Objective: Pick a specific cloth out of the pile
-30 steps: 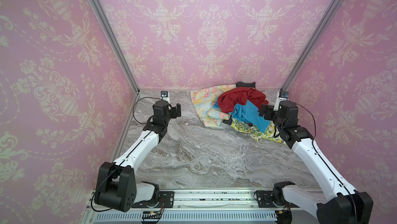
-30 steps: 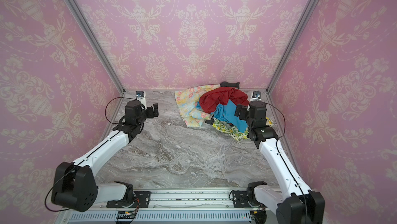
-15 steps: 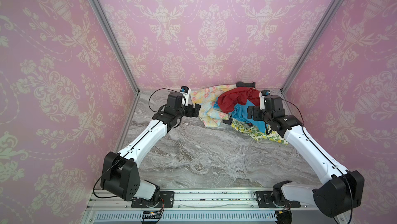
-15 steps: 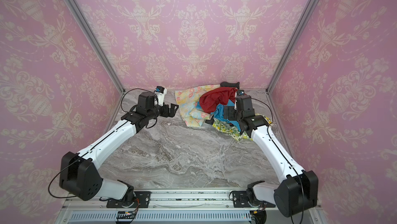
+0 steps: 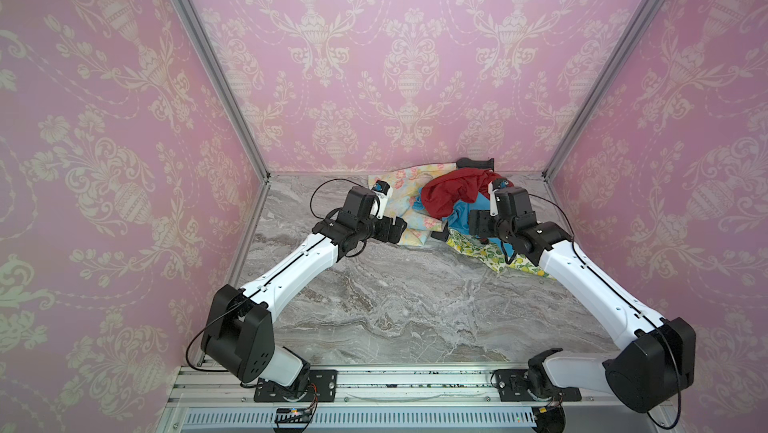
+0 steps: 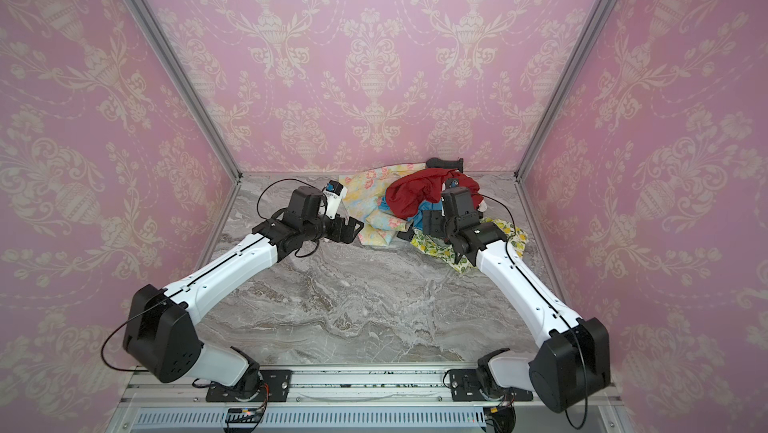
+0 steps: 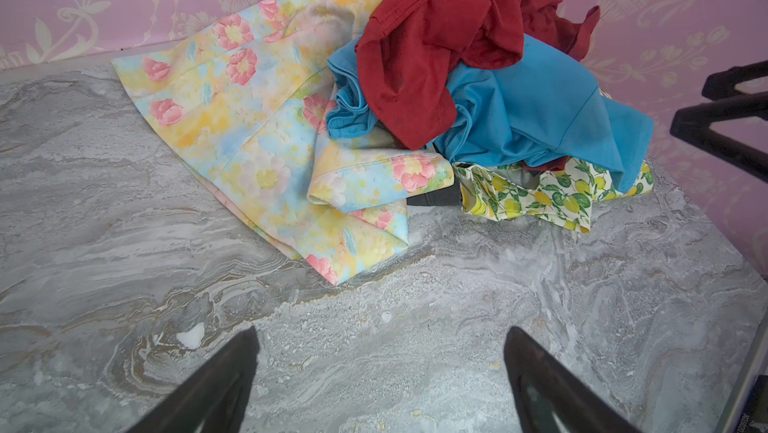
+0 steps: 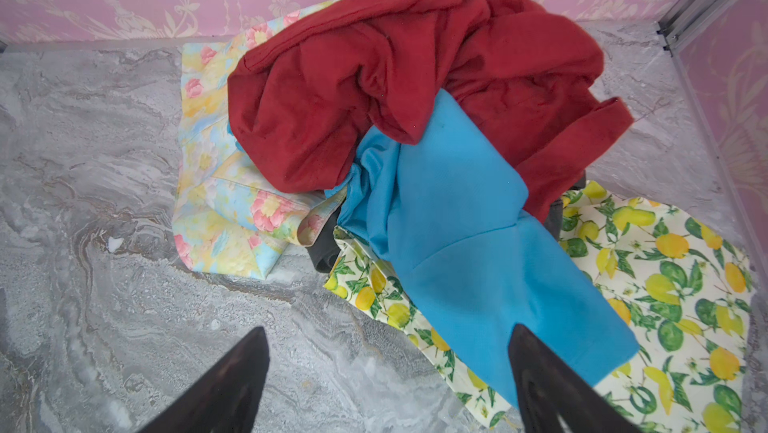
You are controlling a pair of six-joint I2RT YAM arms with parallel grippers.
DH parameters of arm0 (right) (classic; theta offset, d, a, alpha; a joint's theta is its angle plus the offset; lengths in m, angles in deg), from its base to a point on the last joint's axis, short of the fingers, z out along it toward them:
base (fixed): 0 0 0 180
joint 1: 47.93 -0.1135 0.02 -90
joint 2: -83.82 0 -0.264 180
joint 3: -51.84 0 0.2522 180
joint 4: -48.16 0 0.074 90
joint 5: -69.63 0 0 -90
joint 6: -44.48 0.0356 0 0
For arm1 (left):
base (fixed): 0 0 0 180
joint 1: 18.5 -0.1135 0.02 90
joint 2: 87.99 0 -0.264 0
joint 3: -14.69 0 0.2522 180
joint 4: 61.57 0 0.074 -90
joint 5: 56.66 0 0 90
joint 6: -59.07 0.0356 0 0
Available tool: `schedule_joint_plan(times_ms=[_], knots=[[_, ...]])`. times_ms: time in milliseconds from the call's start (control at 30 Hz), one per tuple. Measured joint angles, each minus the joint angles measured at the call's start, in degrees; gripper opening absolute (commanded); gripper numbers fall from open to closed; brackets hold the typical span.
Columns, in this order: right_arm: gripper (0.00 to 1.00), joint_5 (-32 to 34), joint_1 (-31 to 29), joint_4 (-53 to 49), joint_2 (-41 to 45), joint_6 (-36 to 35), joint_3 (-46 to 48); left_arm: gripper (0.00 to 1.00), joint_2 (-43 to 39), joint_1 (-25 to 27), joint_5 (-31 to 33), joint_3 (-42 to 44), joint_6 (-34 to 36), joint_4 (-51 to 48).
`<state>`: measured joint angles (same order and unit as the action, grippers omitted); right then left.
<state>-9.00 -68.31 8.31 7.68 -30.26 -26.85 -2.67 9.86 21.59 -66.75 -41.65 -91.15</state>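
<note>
Left tool (image 7: 382,331), right tool (image 8: 388,329): jaws wide, empty (both nearer the pile (image 5: 453,198) now).

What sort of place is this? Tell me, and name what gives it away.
Probably a robot test booth, not a home: wallpapered panels held in aluminium posts, a left arm and right arm bolted to a front rail, and a pile of mixed cloths to handle.

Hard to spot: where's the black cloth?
In both top views the black cloth sticks out behind the red cloth at the back wall, right of centre, mostly buried in the pile.
</note>
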Motion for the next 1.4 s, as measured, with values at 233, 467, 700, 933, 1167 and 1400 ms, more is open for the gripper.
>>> schedule_joint_plan(times_ms=[233,467,700,933,1167,1400], knots=[[0.71,-0.04,-5.49,-0.39,-6.36,-1.03,0.00,0.93,1.05,0.00,-0.46,-1.20,-3.61,-2.12],[0.60,-0.09,-7.91,-0.85,-14.95,-3.87,-3.93,0.93,1.18,-0.07,-3.06,-1.18,-6.51,-3.23],[0.60,-0.07,-8.94,-0.81,-22.18,-6.51,-7.96,0.92,1.05,-3.30,-7.28,1.20,-9.81,-3.28],[0.60,-0.02,-9.03,-0.76,-25.62,-8.24,-10.36,0.92,0.11,-8.83,-10.71,6.19,-14.53,-1.99],[0.52,0.13,-9.03,-0.52,-28.02,-9.70,-11.06,0.92,-1.18,-9.07,-11.98,6.62,-16.02,-0.87],[0.48,1.49,-9.03,-0.37,-31.74,-11.02,-12.15,0.92,-1.25,-9.07,-12.00,6.62,-16.02,-0.74]])
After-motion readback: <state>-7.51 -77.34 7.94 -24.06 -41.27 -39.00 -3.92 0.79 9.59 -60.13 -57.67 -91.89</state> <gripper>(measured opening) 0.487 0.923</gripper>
